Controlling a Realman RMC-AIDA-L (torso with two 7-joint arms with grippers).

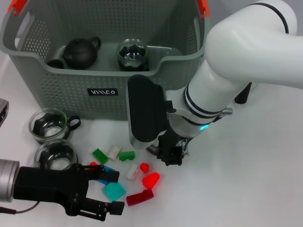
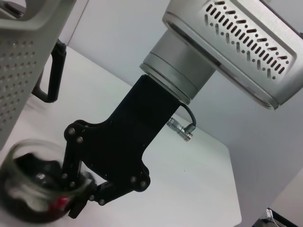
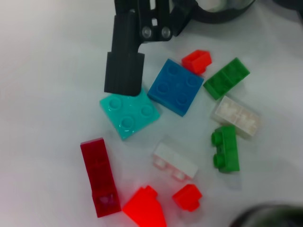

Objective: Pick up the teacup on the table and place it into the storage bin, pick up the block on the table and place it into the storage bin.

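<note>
The storage bin (image 1: 71, 90) stood on the worktop (image 1: 265, 179). In front of it, the left gripper (image 1: 111, 191) hung with fingers spread, empty, over a turquoise block (image 1: 114, 190) near a glass teacup (image 1: 56, 155). The right gripper (image 1: 166, 153) hovered beside the bin; whether its fingers were open could not be told.

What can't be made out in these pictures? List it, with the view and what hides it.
- Head view: the right gripper is mostly hidden behind its own black wrist housing.
- Head view: the blue block is largely covered by the open left gripper.
- Left wrist view: the teacup is blurred, cut by the picture's edge and partly behind the gripper.
- Head view: the storage bin has its far rim cut off.
</note>
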